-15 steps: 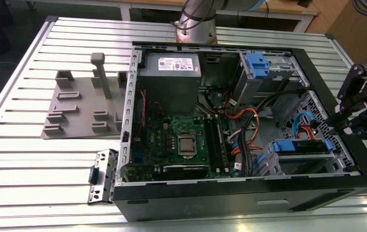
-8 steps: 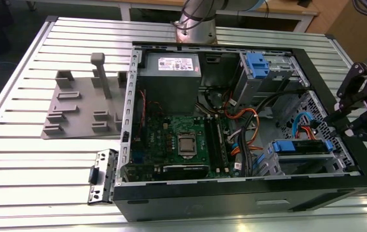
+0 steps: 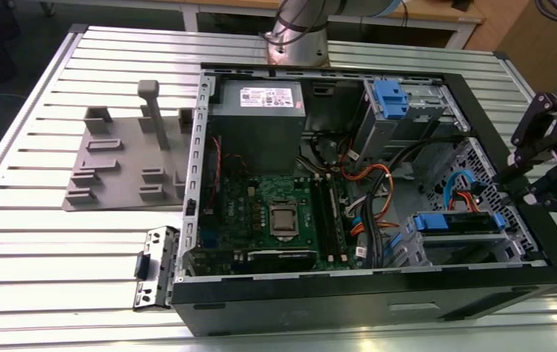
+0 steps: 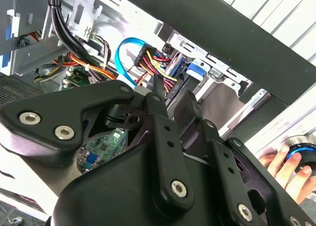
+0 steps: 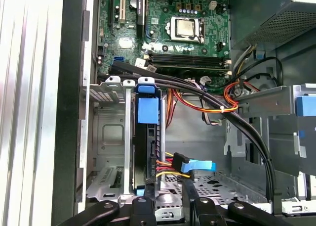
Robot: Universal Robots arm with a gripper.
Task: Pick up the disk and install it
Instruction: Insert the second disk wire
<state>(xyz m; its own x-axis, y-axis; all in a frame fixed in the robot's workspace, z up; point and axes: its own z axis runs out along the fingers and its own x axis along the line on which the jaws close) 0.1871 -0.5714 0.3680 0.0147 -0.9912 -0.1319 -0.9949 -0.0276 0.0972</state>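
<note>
Now, arm pose: the black gripper [image 3: 530, 192] is held just outside the case's wall on the exterior view's right, its linkage angled down over the rim toward the drive bay.
Claw state: part open; in the first wrist view the black finger links [image 5: 170, 208] are seen side by side just at the bay's edge, tips hidden.
Disk: the disk [image 5: 147, 137] is seated on edge in the drive cage [image 5: 106, 137], its blue carrier tab topmost in the first wrist view; in the exterior view it is seen near the case's front corner on the right [image 3: 459, 224].
Cabling: a red-yellow-black power lead with a blue-tabbed connector [image 5: 190, 165] is seen just beside the disk's end; whether it is plugged in cannot be told.
Case: an open black tower case [image 3: 376, 308] is laid on its side on a ribbed aluminium tabletop [image 3: 23, 249], with a green motherboard [image 3: 268, 213] exposed.
Materials: perforated grey sheet metal for the cage, glossy blue plastic for the carrier, matt black for the gripper.
Person: a hand [image 4: 291, 169] is seen resting on a blue-ringed round knob.
</note>
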